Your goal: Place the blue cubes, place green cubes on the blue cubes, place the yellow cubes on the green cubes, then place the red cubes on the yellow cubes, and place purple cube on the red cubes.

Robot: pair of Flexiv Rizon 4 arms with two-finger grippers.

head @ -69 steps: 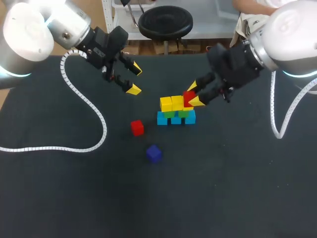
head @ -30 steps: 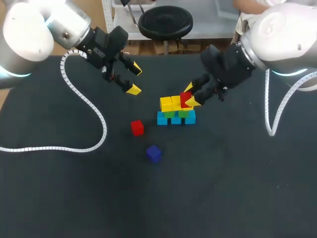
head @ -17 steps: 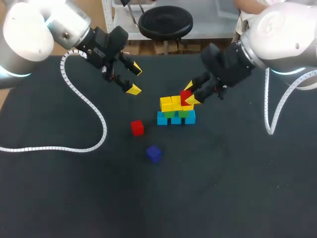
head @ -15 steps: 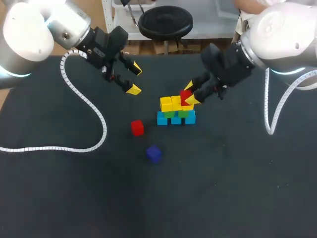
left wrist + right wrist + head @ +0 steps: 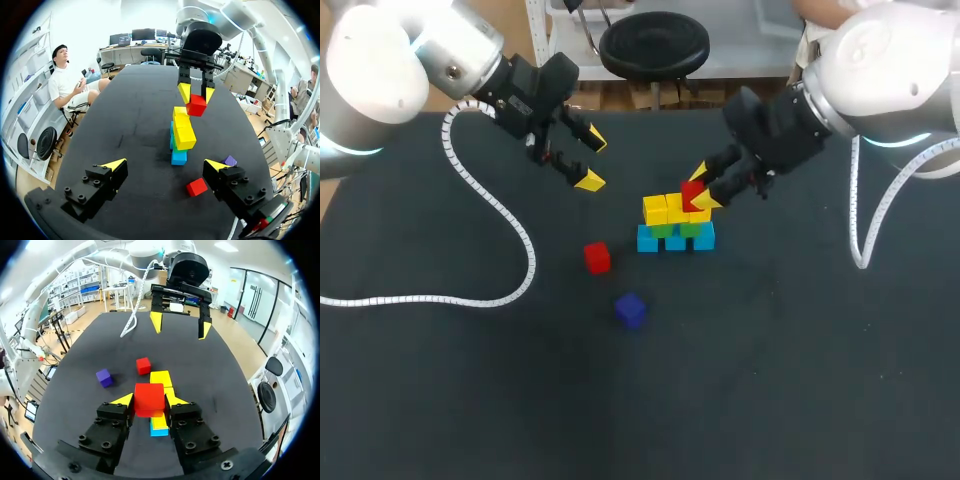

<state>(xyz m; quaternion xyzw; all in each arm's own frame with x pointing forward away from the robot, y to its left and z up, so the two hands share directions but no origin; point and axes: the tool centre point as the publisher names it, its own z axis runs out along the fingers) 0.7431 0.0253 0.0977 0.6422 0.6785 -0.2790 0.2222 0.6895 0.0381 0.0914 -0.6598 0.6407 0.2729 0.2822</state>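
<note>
Bench: dark-topped bench carries every piece; the stack stands toward its far edge, about midway between the side edges.
Left arm: enters over the far left corner. The left gripper is spread wide with nothing in it, hanging above the bench well apart from the stack.
Right arm: enters over the far right corner. The right gripper is clamped on the held red cube, one yellow tip against each of two opposite faces.
Stack: blue cubes in a row on the bench, green cubes on them, yellow cubes on top.
Held red cube: over the yellow tier, toward its end nearer the right arm. Whether it already rests there cannot be told.
Loose red cube: the loose red cube lies near the stack, on the side toward the bench's left edge and a little nearer the near edge.
Purple cube: the purple cube lies further toward the near edge, apart from both.
Progress: three tiers look built, the red tier appears under way, and the purple is untouched.
Handling: the cubes look rigid, light and smooth-sided. A grip on two opposite flat faces at mid-height should hold. The stack would likely shift at a slight nudge, so release only once the cube sits flat.
</note>
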